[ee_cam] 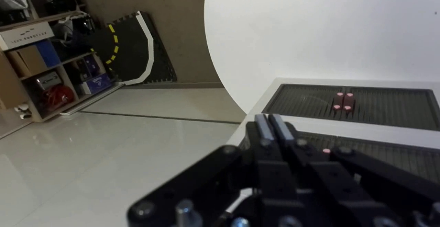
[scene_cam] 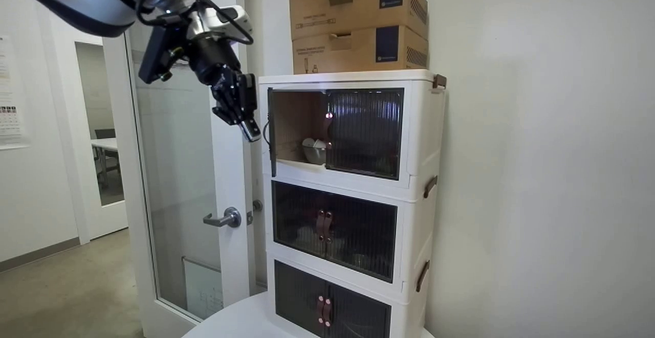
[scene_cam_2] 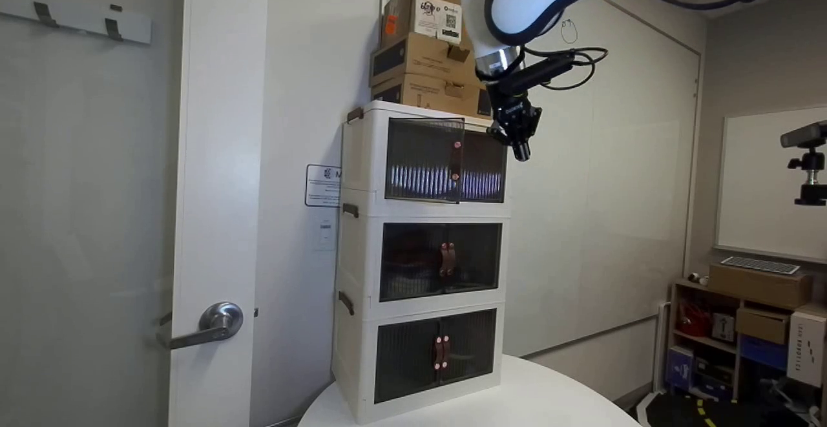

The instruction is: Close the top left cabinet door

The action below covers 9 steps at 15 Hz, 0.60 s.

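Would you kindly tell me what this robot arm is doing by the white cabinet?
The robot arm is meant to close the top left door of the white cabinet, but that step is not yet done: the door stands swung open, and a bowl shows inside. The gripper is shut, holds nothing and hangs near the open door without touching it. The top right door is closed.

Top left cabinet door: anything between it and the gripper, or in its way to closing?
Nothing visible. The top left cabinet door stands open; in an exterior view the gripper is apart from it, with nothing seen between. The bowl sits inside, likely clear of the closing path.
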Available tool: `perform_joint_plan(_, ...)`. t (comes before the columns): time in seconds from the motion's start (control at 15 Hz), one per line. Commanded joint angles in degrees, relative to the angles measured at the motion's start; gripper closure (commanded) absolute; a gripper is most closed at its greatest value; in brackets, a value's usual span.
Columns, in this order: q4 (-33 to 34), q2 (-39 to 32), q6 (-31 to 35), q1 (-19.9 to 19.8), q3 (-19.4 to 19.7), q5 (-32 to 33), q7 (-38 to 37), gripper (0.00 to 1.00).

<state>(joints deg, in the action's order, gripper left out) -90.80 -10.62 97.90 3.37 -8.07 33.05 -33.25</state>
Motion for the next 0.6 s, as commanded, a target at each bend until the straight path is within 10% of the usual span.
perform_joint_plan(0.0, 14.24, -9.03, -2.73, 2.29, 2.78, -5.10, 1.77, 1.00)
perform_joint_plan(0.53, 32.97, -22.81, -12.41, 5.75, 4.94, -19.19, 6.09, 0.95)
